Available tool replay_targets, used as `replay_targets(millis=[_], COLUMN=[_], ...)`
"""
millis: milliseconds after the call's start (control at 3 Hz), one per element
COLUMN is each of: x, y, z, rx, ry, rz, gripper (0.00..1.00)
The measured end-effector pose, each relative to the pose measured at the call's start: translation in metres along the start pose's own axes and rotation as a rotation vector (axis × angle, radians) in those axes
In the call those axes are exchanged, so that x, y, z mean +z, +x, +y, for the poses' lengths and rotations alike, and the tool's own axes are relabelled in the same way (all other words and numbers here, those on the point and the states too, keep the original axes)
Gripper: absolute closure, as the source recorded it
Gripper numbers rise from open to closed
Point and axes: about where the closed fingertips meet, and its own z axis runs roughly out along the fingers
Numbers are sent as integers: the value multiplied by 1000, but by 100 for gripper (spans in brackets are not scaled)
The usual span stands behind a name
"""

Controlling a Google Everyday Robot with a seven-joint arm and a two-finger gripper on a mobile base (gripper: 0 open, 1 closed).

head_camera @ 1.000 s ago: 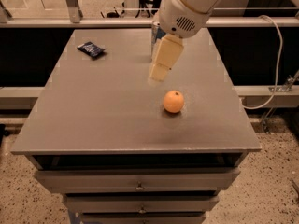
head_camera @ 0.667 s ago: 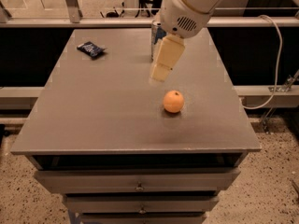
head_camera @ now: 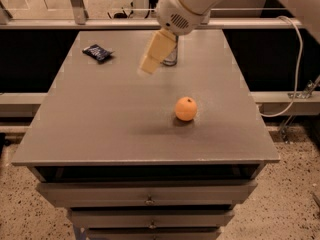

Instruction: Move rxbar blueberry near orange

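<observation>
The rxbar blueberry (head_camera: 97,52), a small flat dark blue wrapper, lies at the far left of the grey table (head_camera: 100,129). The orange (head_camera: 185,108) sits right of the table's middle, far from the bar. My gripper (head_camera: 148,65) hangs from the white arm above the table's far middle. It is between the bar and the orange, to the right of the bar and above and to the left of the orange. It holds nothing that I can see.
A drink can (head_camera: 171,57) stands at the back of the table, mostly hidden behind the gripper. Drawers (head_camera: 148,199) are under the table's front edge. A white cable (head_camera: 295,59) hangs at the right. Speckled floor surrounds the table.
The gripper has moved left, away from above the orange and closer to the bar. The bar and the orange have not moved.
</observation>
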Motion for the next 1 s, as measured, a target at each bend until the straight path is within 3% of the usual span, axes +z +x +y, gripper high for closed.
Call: replay_targets(millis=[333, 667, 1000], x=[51, 120, 164], y=[-27, -73, -108], z=[-45, -82, -90], rx=[80, 156, 193], ry=[31, 17, -18], rz=[-91, -162, -185], gripper=[0, 0, 0])
